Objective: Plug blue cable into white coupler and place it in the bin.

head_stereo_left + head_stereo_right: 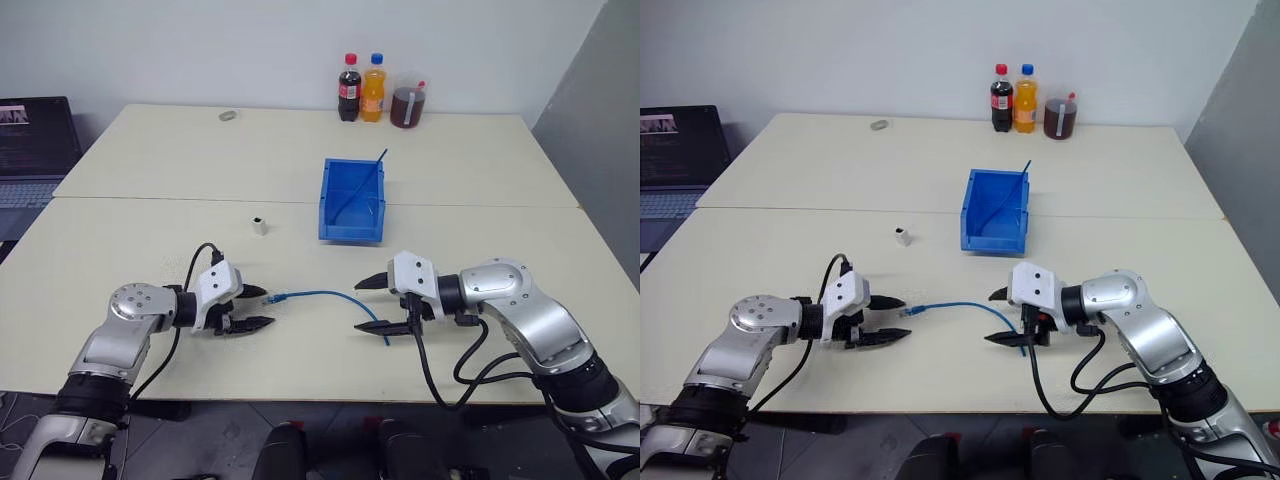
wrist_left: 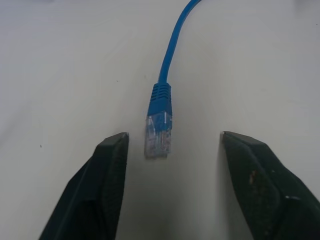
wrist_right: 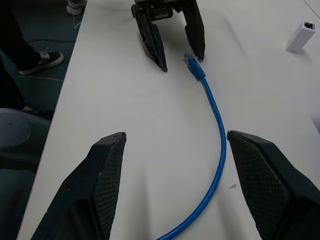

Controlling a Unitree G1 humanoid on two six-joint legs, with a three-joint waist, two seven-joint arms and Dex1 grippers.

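The blue cable (image 1: pixel 330 296) is lying flat near the desk's (image 1: pixel 150 160) front edge. The left fingers (image 2: pixel 112 165) are standing apart around its clear plug (image 2: pixel 159 134), not touching. The right fingers (image 3: pixel 107 170) are open, holding nothing.

One blue cable (image 1: pixel 325 296) is lying on the table (image 1: pixel 150 170), in front of the bin (image 1: pixel 352 200). One white coupler (image 1: pixel 260 224) is standing just left of the bin. One bin is sitting there. Two bottles (image 1: pixel 349 88) are standing behind the bin, with one dark jar (image 1: pixel 407 106) beside them. One small ring-like thing (image 1: pixel 228 115), possibly a tape roll, is lying far behind and left of the bin. Two grippers, the left gripper (image 1: pixel 255 308) and the right gripper (image 1: pixel 372 304), are hovering in front of the bin.
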